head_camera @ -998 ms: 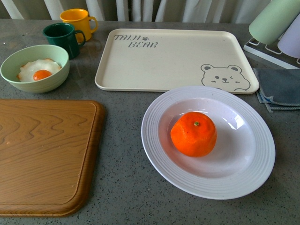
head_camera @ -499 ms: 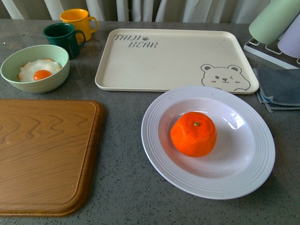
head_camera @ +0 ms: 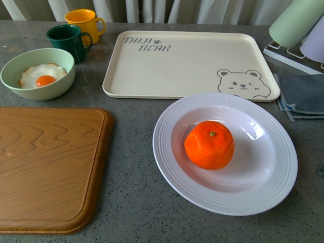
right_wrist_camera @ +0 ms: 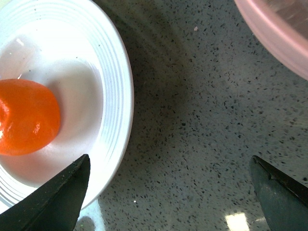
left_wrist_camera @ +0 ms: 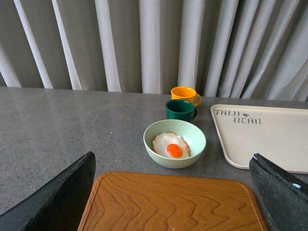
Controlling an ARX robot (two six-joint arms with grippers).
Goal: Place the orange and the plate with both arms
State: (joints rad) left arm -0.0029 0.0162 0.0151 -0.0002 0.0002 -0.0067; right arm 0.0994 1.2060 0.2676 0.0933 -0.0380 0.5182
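Now the round bright orange fruit [head_camera: 209, 144] sits in the middle of the big white ridged plate [head_camera: 162, 142], just beside the cream bear tray [head_camera: 187, 66]. I think the orange is light but can roll. The shiny plate looks slippery and could break, so grab its wide rim. The right gripper [right_wrist_camera: 169, 157] hangs beside that rim, wide open, holding nothing. The left gripper [left_wrist_camera: 172, 156] is wide open and empty too. The pale green bowl [head_camera: 55, 91] holds a fried egg [head_camera: 43, 76].

Sliver of right hand [head_camera: 321, 172] newly at front view's right edge
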